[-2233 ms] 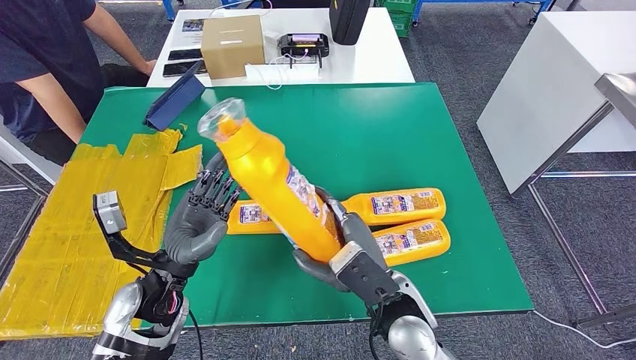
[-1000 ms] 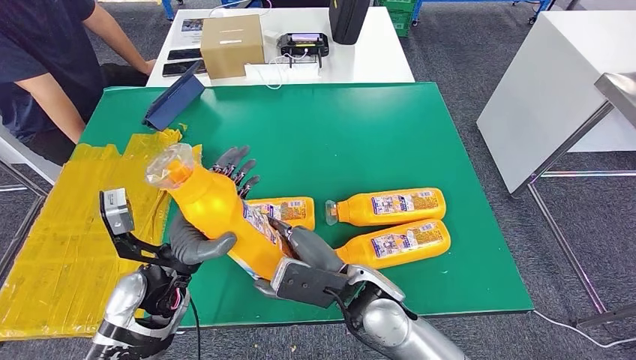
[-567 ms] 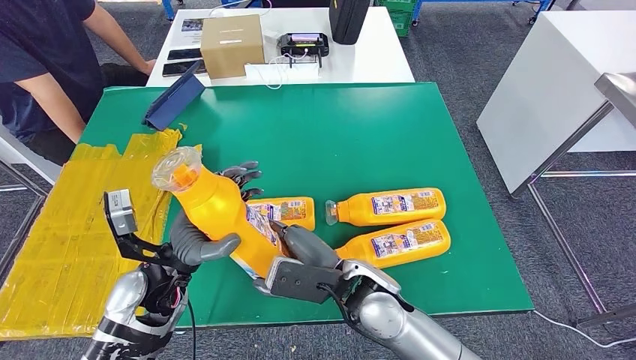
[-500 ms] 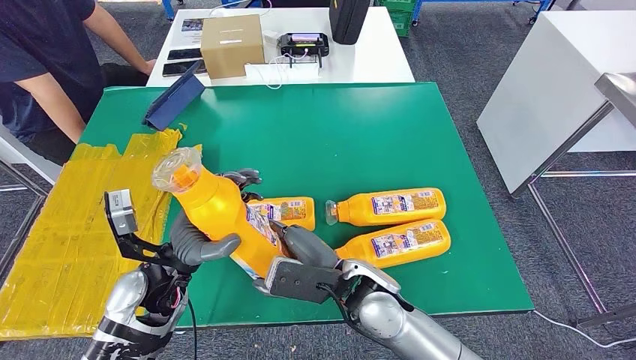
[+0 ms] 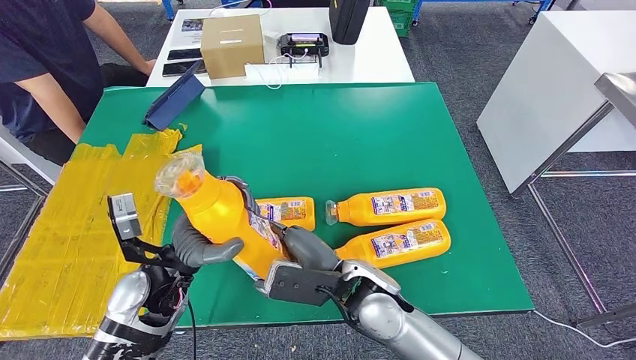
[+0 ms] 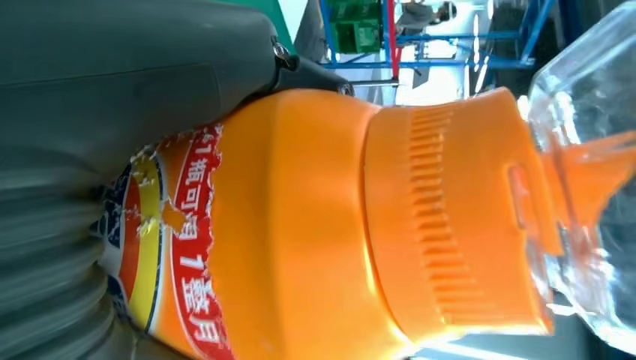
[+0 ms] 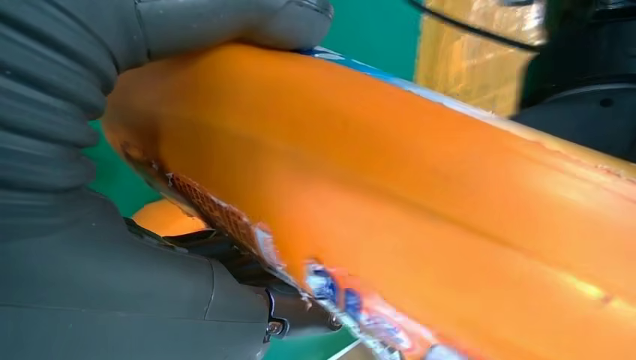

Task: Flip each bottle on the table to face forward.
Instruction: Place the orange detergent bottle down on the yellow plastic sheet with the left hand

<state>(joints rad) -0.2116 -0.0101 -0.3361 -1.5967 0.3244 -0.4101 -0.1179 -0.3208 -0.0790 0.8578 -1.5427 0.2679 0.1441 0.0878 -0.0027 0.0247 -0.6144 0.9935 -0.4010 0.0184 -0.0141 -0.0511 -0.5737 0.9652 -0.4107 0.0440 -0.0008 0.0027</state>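
An orange bottle with a clear cap is held tilted above the green table, cap up and to the left. My left hand wraps its upper body, thumb in front and fingers behind. My right hand is letting go of its base. The left wrist view shows the bottle's neck against my left hand. In the right wrist view the bottle's body lies in my right hand. Three more orange bottles lie on the table: one behind the held one, two to the right.
A blue case lies at the table's far left corner, with yellow taped sheeting along the left side. A person sits at the far left. Beyond stands a white table with a cardboard box.
The bottle has swung from the centre down and to the left. My left hand's fingers, spread behind it before, have closed around it. My right hand is letting go of the base.
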